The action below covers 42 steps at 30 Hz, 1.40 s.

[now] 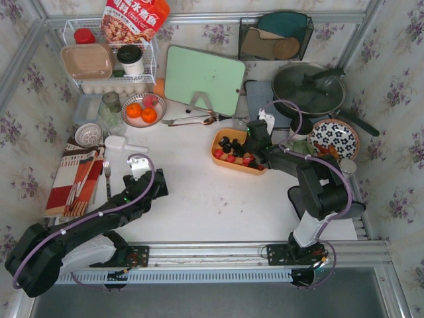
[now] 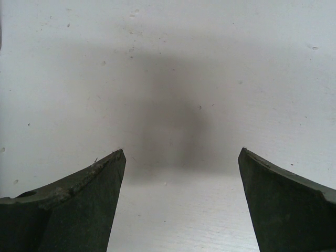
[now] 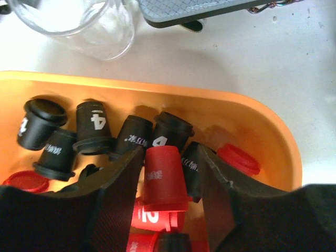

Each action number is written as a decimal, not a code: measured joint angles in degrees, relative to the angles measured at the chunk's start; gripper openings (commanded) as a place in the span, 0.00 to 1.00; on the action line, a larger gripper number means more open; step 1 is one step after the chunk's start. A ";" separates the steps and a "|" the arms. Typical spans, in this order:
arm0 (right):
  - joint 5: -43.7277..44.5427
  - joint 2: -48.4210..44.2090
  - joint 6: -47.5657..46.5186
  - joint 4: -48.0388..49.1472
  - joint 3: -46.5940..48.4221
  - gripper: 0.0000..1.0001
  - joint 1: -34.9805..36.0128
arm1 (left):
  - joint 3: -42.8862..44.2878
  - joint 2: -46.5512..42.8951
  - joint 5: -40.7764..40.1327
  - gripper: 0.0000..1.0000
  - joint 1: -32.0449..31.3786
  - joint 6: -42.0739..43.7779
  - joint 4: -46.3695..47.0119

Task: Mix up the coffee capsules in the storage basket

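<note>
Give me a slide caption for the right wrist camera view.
Right gripper straddling a red coffee capsule among black capsules in the orange storage basket.

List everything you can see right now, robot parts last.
basket: one, orange, table centre-right
capsules: many, red and black, in basket
oranges: two, orange, in bowl at left
board: one, pale green, back centre
pan: one, dark, lidded, back right
plate: one, patterned black and white, right
rack: one, white wire, back left
fork: one, silver, left
cloth: one, red-striped, far left
glass: one, clear, beside basket
left fingers: black, open, above table
right fingers: black, in basket, flanking red capsule; grip unclear
</note>
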 measured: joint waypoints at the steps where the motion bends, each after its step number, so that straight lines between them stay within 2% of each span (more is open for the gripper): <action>1: -0.42 -0.46 0.00 -0.35 0.00 0.57 0.02 | 0.04 0.02 0.04 0.91 0.00 0.00 0.00; 13: -10.45 -9.29 0.50 -3.67 -0.02 0.61 0.00 | 0.92 1.14 0.28 0.91 0.00 0.02 0.00; 22: -8.85 -18.32 -0.13 -5.95 -0.90 0.64 0.00 | 0.83 0.52 0.28 0.91 0.02 0.02 -0.07; 28: -3.48 -26.34 -1.29 -6.12 -4.31 0.66 0.00 | 0.33 -0.22 0.28 0.91 0.02 0.02 -0.09; 35: 1.60 -33.53 -4.02 -4.09 -7.93 0.74 0.00 | 0.24 -0.33 0.28 0.91 0.00 0.02 -0.09; 36: 1.55 -33.75 -4.31 -3.89 -7.93 0.79 0.00 | 0.24 -0.33 0.28 0.91 0.00 0.02 -0.09; 37: 1.42 -33.75 -4.59 -3.85 -7.87 0.96 0.00 | 0.24 -0.33 0.28 0.91 0.00 0.02 -0.09; 38: 1.09 -33.59 -4.90 -4.04 -7.72 0.99 0.00 | 0.24 -0.33 0.28 0.91 0.00 0.02 -0.09; 42: -2.14 -31.36 -5.42 -5.25 -6.51 1.00 0.00 | 0.24 -0.33 0.28 0.91 0.00 0.02 -0.09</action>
